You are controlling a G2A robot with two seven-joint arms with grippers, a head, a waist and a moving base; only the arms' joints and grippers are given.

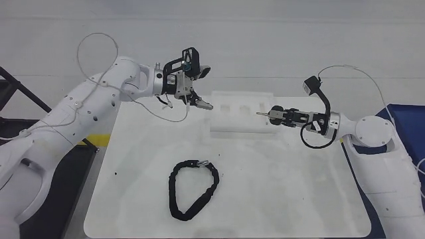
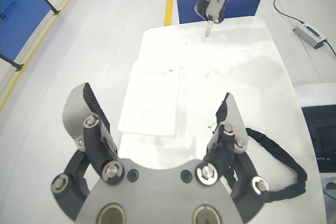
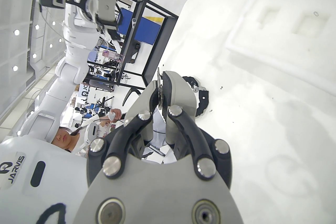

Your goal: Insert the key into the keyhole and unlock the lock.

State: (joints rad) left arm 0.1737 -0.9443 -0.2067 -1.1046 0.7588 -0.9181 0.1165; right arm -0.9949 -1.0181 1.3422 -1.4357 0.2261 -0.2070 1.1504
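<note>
- a white table [image 1: 299, 186] carries a black loop lock [image 1: 192, 189], which lies flat near the front edge, left of the middle. its metal ends meet on the loop's far side.
- the right gripper [image 1: 271, 114] hangs over the right half of the table, near the far edge, pinched tight on a small key [image 1: 262, 113]. the blade pokes out past the fingertips toward the left side.
- the left gripper [image 1: 192, 99] hangs near the far edge, just left of the middle, jaws spread wide, holding nothing.
- a white foam tray [image 1: 242, 103] sits by the middle of the far edge, between the two grippers.
- key and lock are well apart, and the key is not yet in the keyhole.
- the key looks light, thin, stiff and smooth, so it could twist in the pinch. holding it by the head seems right.
- the lock looks like a floppy chain in a cloth sleeve, likely to slide when pushed. the free gripper would best clamp the hard metal end beside the keyhole, which is too small to make out.
</note>
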